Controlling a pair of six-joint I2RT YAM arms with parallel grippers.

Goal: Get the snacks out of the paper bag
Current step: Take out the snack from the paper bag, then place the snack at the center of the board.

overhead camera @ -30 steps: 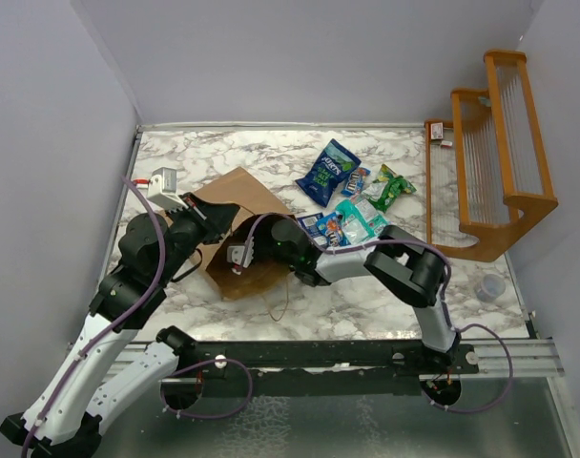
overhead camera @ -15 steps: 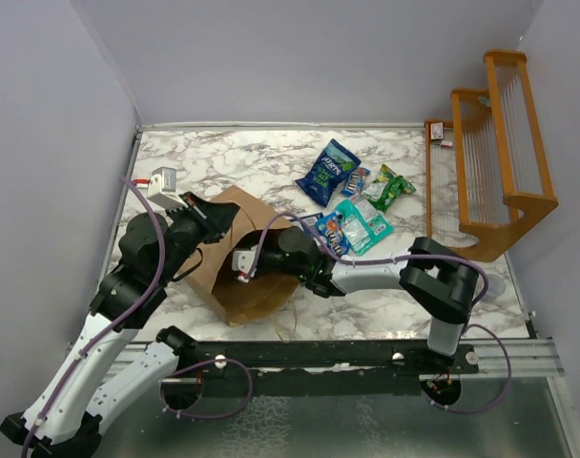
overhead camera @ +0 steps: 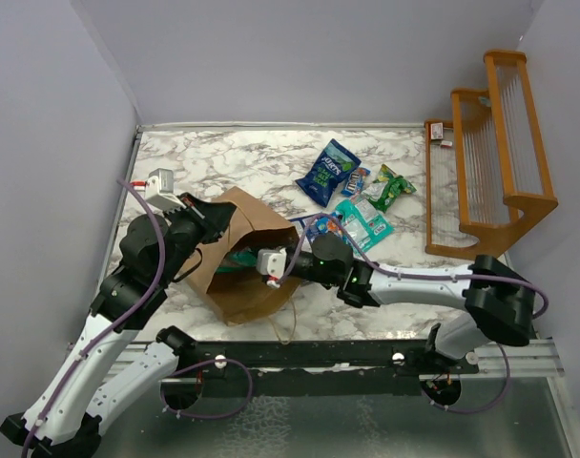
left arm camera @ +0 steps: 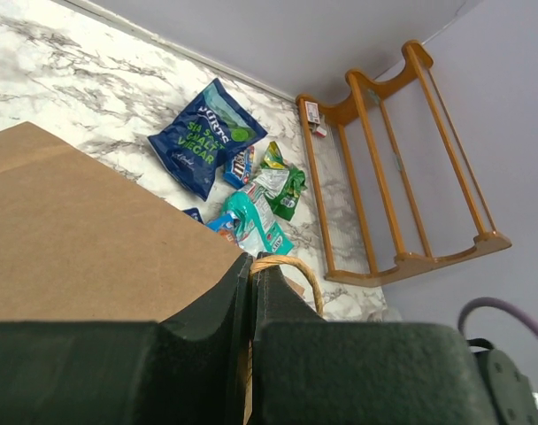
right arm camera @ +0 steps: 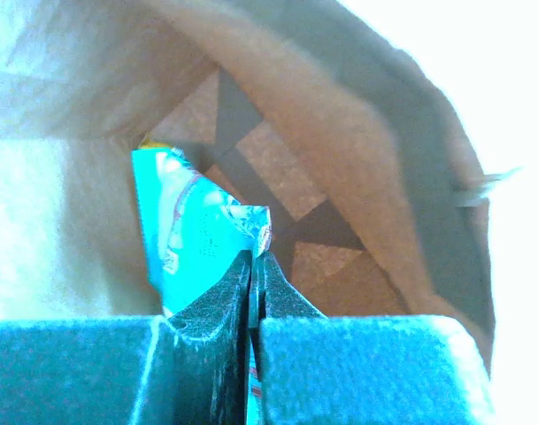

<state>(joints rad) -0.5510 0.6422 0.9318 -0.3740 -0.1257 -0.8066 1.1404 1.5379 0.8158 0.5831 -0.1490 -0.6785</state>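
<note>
The brown paper bag (overhead camera: 247, 286) lies on its side with its mouth facing right. My left gripper (overhead camera: 217, 220) is shut on the bag's twisted handle (left arm camera: 293, 268), holding the mouth open; the bag's side fills the lower left of the left wrist view (left arm camera: 92, 221). My right gripper (overhead camera: 242, 261) is at the bag's mouth, shut on a teal packet (right arm camera: 188, 232) with the bag's inner walls (right arm camera: 357, 168) around it. Several snacks lie on the table to the right: a dark blue packet (overhead camera: 328, 172), a green one (overhead camera: 388, 188) and a teal one (overhead camera: 360, 223).
An orange wooden rack (overhead camera: 490, 153) stands at the back right, also in the left wrist view (left arm camera: 402, 168). The bag's other handle (overhead camera: 283, 320) trails toward the table's near edge. White walls close the table on the left and back.
My right arm has drawn back to the right, out of the bag's depth to its mouth. The bag's mouth has risen and opened wider under my left gripper.
</note>
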